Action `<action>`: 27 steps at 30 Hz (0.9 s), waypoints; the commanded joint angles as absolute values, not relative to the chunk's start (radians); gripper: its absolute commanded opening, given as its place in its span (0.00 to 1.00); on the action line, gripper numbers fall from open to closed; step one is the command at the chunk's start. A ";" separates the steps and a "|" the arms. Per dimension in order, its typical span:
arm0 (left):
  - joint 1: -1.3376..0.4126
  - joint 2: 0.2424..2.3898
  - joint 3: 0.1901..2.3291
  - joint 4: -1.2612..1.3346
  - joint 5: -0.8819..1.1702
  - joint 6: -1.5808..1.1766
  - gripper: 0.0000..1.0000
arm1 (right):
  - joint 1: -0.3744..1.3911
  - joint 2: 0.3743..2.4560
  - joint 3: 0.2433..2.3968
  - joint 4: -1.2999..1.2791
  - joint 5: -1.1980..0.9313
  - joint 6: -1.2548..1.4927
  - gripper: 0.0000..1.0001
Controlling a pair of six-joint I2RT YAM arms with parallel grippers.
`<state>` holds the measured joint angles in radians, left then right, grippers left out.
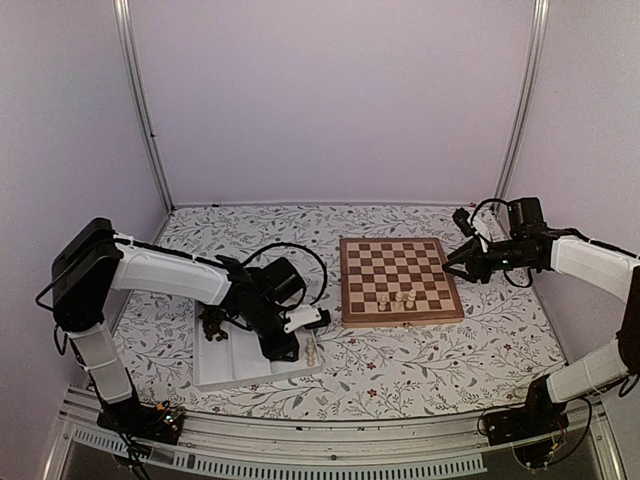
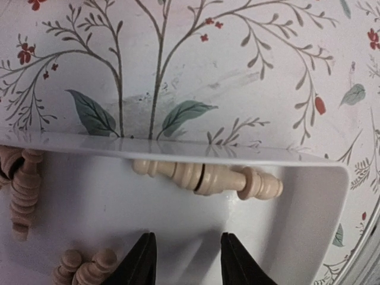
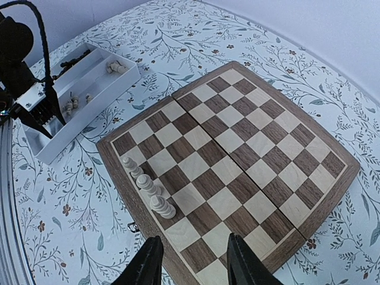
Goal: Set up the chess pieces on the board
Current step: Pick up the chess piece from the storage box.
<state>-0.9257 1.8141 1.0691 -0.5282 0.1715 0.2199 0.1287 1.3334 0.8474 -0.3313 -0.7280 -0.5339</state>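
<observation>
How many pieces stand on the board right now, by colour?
Cream pieces on the board: 3
Dark pieces on the board: 0; those in view lie in the tray
Total on the board: 3

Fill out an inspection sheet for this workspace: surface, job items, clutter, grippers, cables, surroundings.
Surface: floral cloth covers the table.
Job's things: board right of centre, with a few pale pieces standing along one edge; white tray holds dark pieces in one compartment and loose pale chessmen in another.
Clutter: nothing seen.
Grippers: left gripper open and empty over the tray; right gripper open and empty above the board's edge.
Cables: left cable, black, loops off the left arm; right cable, black, curls at the right wrist.
Surroundings: pale walls, metal posts, rail at the near edge.
</observation>
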 commanded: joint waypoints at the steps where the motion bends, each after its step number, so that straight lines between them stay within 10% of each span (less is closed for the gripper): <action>1: -0.946 1.777 1.048 -0.497 0.124 0.237 0.37 | 0.125 1.360 0.888 -0.341 -0.760 -0.519 0.40; 27: -0.970 1.740 1.112 -0.491 -0.009 -0.366 0.39 | 0.125 1.365 0.887 -0.345 -0.762 -0.526 0.40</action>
